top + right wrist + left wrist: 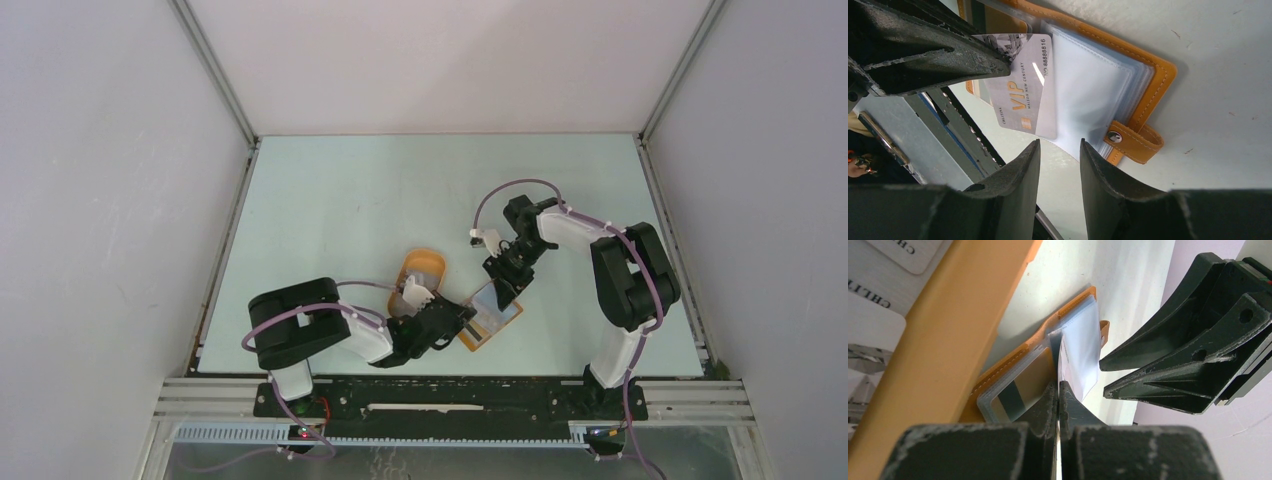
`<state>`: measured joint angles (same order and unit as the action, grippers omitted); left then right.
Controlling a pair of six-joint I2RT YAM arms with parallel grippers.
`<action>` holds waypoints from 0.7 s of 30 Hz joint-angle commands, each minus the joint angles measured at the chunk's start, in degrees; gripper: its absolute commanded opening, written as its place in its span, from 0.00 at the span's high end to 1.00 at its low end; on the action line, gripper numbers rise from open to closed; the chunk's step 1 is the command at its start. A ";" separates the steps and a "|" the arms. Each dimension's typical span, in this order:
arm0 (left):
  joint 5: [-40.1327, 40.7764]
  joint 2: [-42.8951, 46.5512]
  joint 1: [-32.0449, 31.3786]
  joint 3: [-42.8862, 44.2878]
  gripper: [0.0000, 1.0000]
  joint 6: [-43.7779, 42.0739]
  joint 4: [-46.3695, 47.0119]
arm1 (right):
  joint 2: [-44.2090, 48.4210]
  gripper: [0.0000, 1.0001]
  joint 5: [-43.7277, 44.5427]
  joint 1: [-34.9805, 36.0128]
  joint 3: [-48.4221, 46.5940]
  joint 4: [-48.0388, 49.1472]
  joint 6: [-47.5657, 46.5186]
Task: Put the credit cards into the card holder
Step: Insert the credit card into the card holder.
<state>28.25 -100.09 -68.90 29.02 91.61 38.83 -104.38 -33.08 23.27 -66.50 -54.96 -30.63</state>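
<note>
Standing next to the rig right now. The flat orange-tan stitched leather card holder is lying open on the pale green counter, toward the near edge and just beside the oval orange rimmed tray. Its stack of clear plastic sleeves faces up, and the little closure tab with the metal snap sticks out on one side.

The left gripper has its black fingers squeezed together on one corner of a pale silvery-grey VIP card. The card is tilted, and its free end sits over the sleeves near the fold of the holder. From here I honestly can't tell if the edge has gone into a pocket or is just resting on top.

The right gripper hangs just above the tab side of the holder. Its fingers are apart with nothing between them, only bare counter showing through the gap.

There are more pale printed spare cards in the tray, right behind the left gripper.
</note>
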 commanded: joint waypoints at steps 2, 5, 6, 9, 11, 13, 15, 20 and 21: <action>-1.43 0.10 -1.21 0.49 1.00 0.90 -5.14 | 0.04 0.56 -0.41 0.64 -1.38 -0.41 -0.65; -1.35 -0.28 -1.23 0.83 1.00 0.94 -5.29 | -0.04 0.56 -0.41 0.64 -1.36 -0.41 -0.65; -1.40 -0.55 -1.23 1.03 1.00 0.86 -5.29 | -0.02 0.57 -0.41 0.64 -1.40 -0.39 -0.59; -1.41 -1.11 -1.15 1.62 1.00 0.38 -5.21 | -0.23 0.56 -0.26 0.64 -1.36 -0.45 -0.61; -1.44 -1.38 -1.02 1.97 1.00 -0.09 -5.08 | -0.30 0.56 -0.23 0.66 -1.35 -0.44 -0.57; -1.56 -1.56 -0.77 2.18 1.00 -0.43 -4.83 | -0.30 0.57 -0.22 0.72 -1.41 -0.48 -0.58; -1.62 -1.60 -0.59 2.19 1.00 -0.87 -4.53 | -0.34 0.57 -0.15 0.64 -1.37 -0.46 -0.63; -1.79 -1.81 -0.16 2.51 1.00 -1.99 -3.98 | -0.30 0.57 -0.23 0.73 -1.40 -0.49 -0.63; -1.92 -1.97 0.02 2.68 1.00 -2.08 -3.85 | -0.22 0.57 -0.27 0.73 -1.40 -0.50 -0.59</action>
<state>27.79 -100.51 -69.06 29.93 92.49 38.02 -104.38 -33.06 23.66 -66.50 -54.96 -30.63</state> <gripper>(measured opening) 0.008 0.434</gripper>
